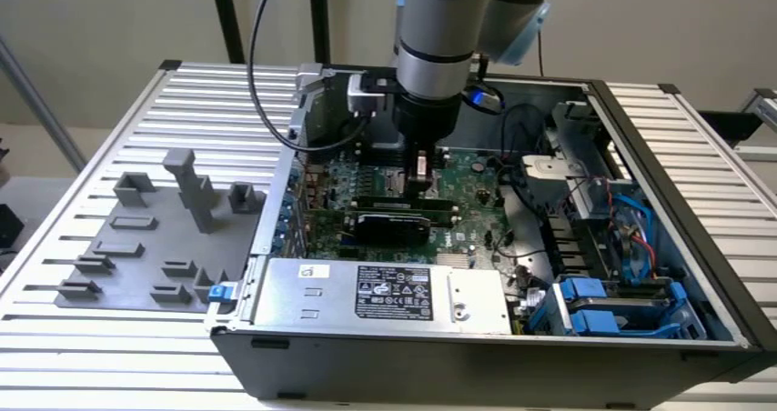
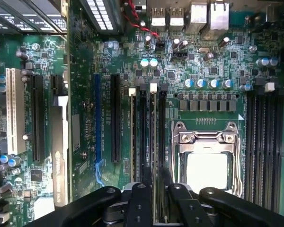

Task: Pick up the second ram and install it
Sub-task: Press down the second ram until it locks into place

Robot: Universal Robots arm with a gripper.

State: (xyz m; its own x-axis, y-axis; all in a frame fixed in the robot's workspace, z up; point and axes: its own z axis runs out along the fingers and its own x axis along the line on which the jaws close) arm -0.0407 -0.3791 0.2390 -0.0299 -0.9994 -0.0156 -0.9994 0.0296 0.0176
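Our gripper (image 2: 155, 198), closed narrow on the ram (image 2: 155, 156), should keep it square over its slot (image 2: 162, 132) and press evenly.

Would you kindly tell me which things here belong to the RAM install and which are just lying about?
Job in hand: the second ram, edge-on among the slots; the claw right over it; the black memory slots; the motherboard.

Lying about: the power supply; the CPU socket; the grey fixture tray; the blue drive caddies.
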